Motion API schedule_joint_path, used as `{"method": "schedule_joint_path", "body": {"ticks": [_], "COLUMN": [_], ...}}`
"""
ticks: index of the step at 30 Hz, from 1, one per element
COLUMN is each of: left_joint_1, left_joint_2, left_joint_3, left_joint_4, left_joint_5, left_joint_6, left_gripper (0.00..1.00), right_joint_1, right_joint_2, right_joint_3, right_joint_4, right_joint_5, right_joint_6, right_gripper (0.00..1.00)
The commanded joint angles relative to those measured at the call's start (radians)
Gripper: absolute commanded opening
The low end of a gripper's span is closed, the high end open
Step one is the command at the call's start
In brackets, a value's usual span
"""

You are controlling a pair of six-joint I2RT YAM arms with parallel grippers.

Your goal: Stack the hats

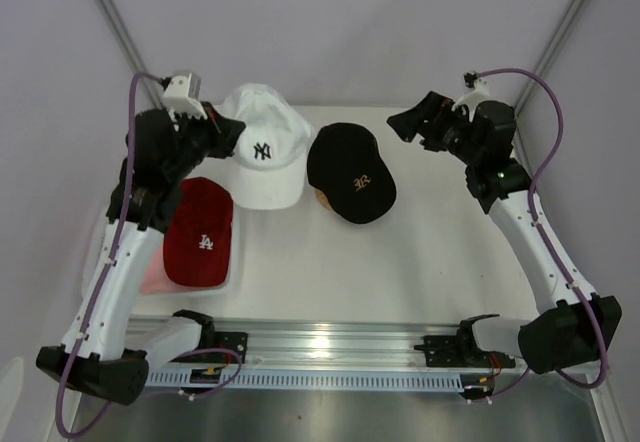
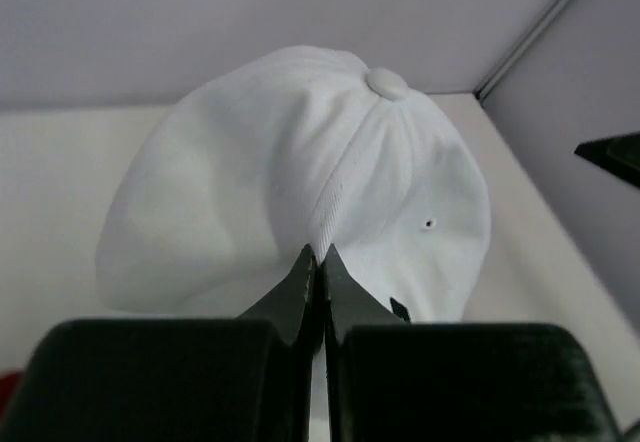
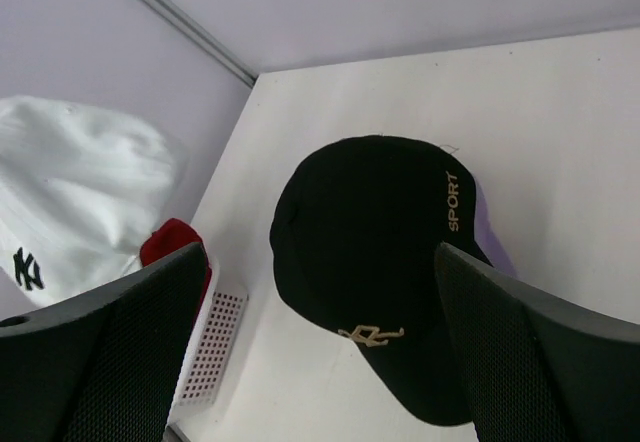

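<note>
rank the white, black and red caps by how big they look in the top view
1. white cap
2. black cap and red cap: about alike, not ranked apart

Top external looks steeply down from high at the near edge over the whole tabletop point(image 1: 400, 262); left wrist sits very near the white cap point(image 2: 300, 182), facing the back wall point(image 2: 250, 12); right wrist views the black cap point(image 3: 370, 252) from farther off, sharing the white cap at left.
</note>
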Motion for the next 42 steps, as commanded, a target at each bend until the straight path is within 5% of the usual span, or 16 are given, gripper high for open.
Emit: {"method": "schedule_joint_path", "body": {"ticks": [1, 3, 7, 13, 27, 42], "left_joint_1": [-0.073, -0.157, -0.323, -0.541, -0.683, -0.704], "left_joint_2": [-0.106, -0.185, -0.212, -0.044, 0.244, 0.364], "left_joint_3": [-0.232, -0.305, -0.353, -0.279, -0.192, -0.205], "left_joint_4": [0.229, 0.435, 0.530, 0.689, 1.035, 0.944], "left_joint_5": [-0.331, -0.429, -0.719, -1.001, -0.974, -0.956], "left_joint_6": [-0.604, -0.737, -0.856, -0.865, -0.873, -1.031], "left_gripper": [0.01, 0.01, 0.01, 0.01, 0.01, 0.01], "right_joint_1": [-0.039, -0.053, -0.058, -0.052, 0.022, 0.063], "right_joint_2": [-0.096, -0.153, -0.233, -0.336, -0.422, -0.262], "right_joint_3": [-0.059, -0.104, -0.199, -0.351, -0.724, -0.854], "right_joint_4": [0.089, 0.115, 0.230, 0.350, 0.696, 0.954], "right_joint_5": [-0.038, -0.070, -0.169, -0.178, -0.014, 0.080], "right_joint_6": [0.103, 0.134, 0.174, 0.357, 0.652, 0.797], "right_gripper": [0.99, 0.99, 1.00, 0.99, 0.99, 0.99]}}
